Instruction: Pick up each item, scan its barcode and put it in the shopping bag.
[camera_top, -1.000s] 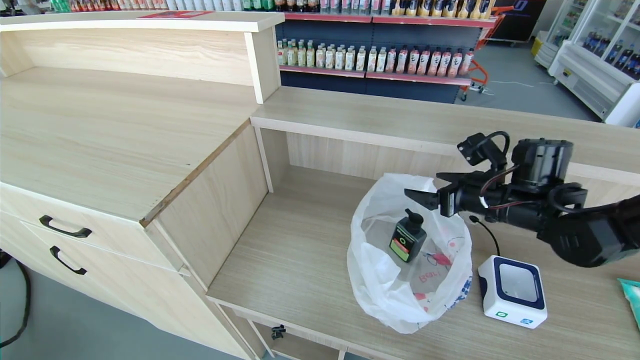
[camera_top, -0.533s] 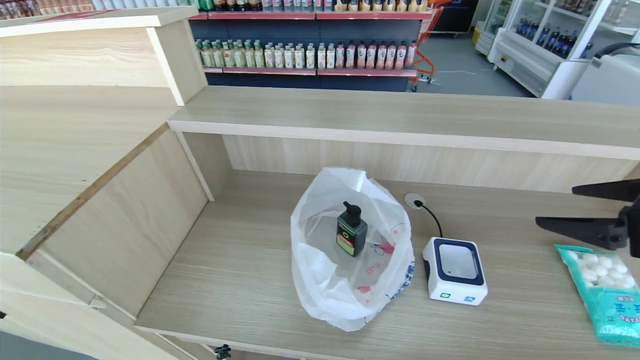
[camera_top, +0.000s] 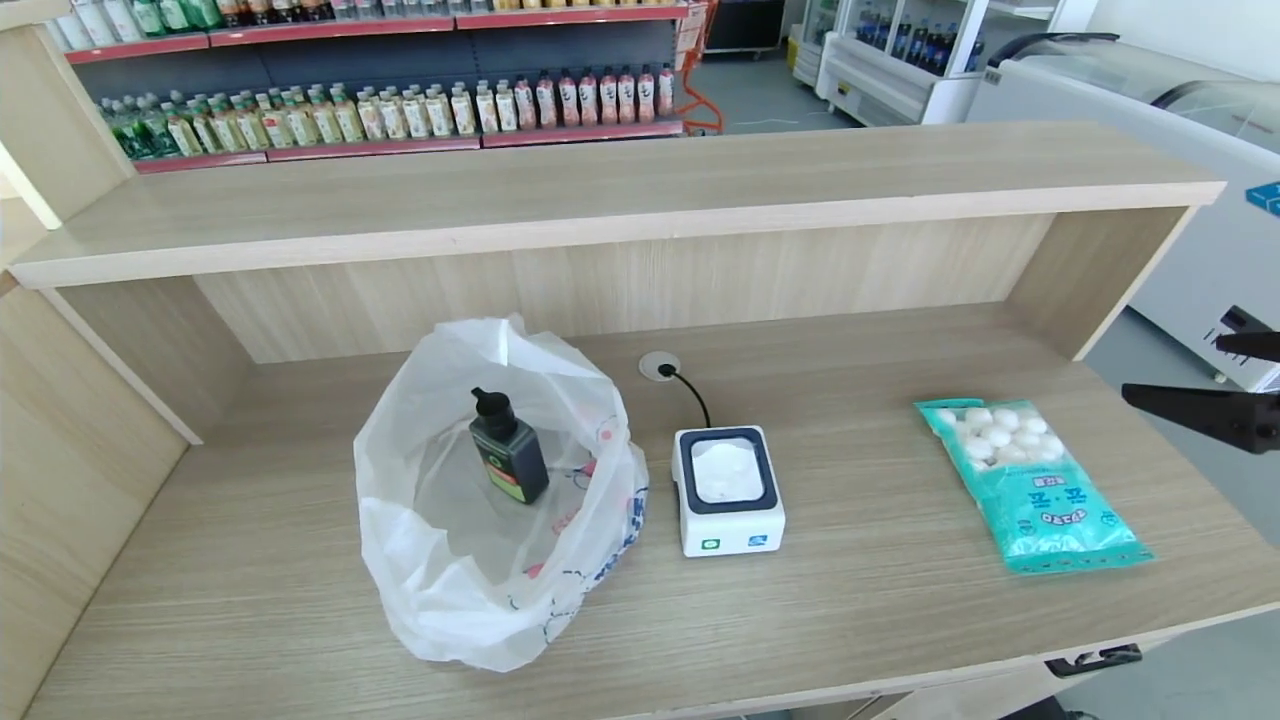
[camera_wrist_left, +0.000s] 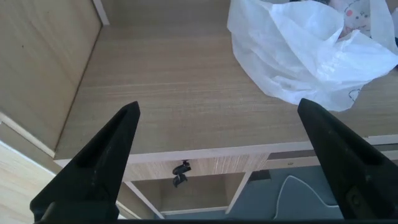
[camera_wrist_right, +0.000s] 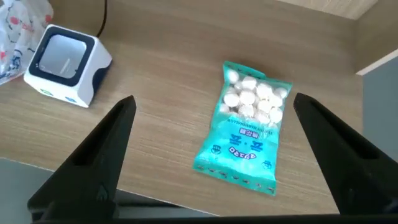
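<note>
The head camera has swung right; the right gripper (camera_top: 1172, 367), spread and empty, has pulled back from over the shopping bag (camera_top: 430, 560) to beside the teal packet of white balls (camera_top: 1030, 480). The pump bottle (camera_top: 510, 455) stands in the bag. The left wrist view shows the left gripper (camera_wrist_left: 219, 107), likewise spread, above the counter (camera_wrist_left: 186, 81).

Right gripper (camera_top: 1172, 367) hung at the scene's right edge, jaws spread wide (pointing left); left gripper (camera_wrist_left: 219, 107) at near left, jaws equally wide.
</note>
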